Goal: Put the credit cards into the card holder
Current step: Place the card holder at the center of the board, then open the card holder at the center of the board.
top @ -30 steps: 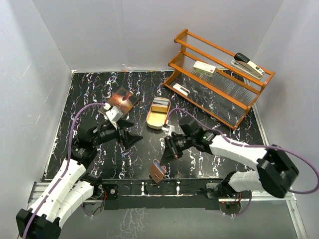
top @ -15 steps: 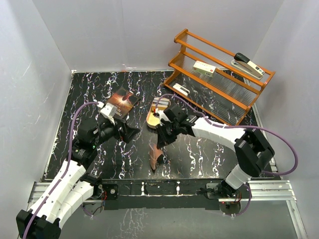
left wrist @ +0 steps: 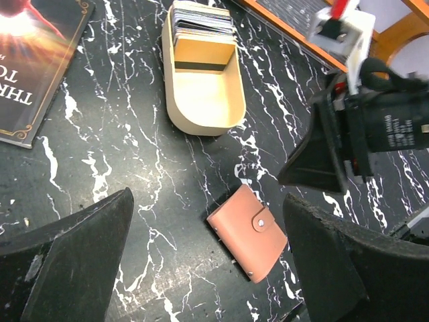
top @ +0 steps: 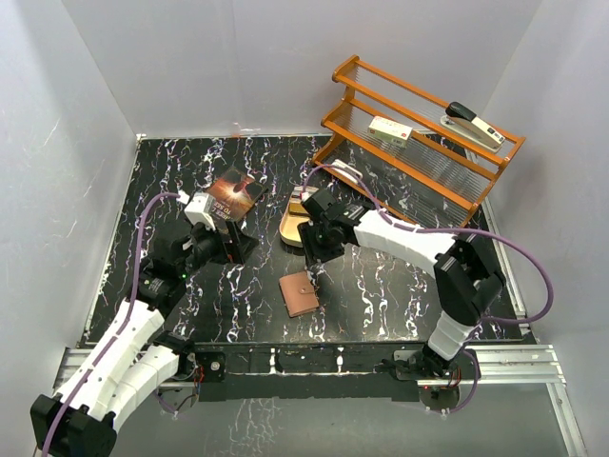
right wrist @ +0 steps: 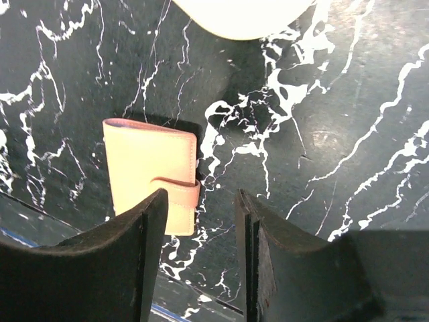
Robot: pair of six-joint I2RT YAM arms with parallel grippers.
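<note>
The card holder (top: 302,293), a reddish-brown leather wallet, lies flat and snapped shut on the black marble table near its front edge. It also shows in the left wrist view (left wrist: 247,231) and the right wrist view (right wrist: 151,171). The credit cards (left wrist: 203,30) stand stacked in the far end of a tan oval tin (left wrist: 203,94), also seen from above (top: 306,200). My right gripper (top: 312,255) hovers between tin and wallet, open and empty (right wrist: 201,221). My left gripper (top: 240,249) is wide open and empty (left wrist: 208,261), left of the wallet.
A dark paperback book (top: 233,193) lies behind my left gripper. An orange wire rack (top: 419,162) at the back right carries a stapler (top: 474,122) and a white box (top: 390,130). White walls enclose the table on three sides.
My right gripper let go of the wallet and drew back toward the tin. The wallet, earlier held on edge, now lies flat. My left gripper drew back slightly to the left.
</note>
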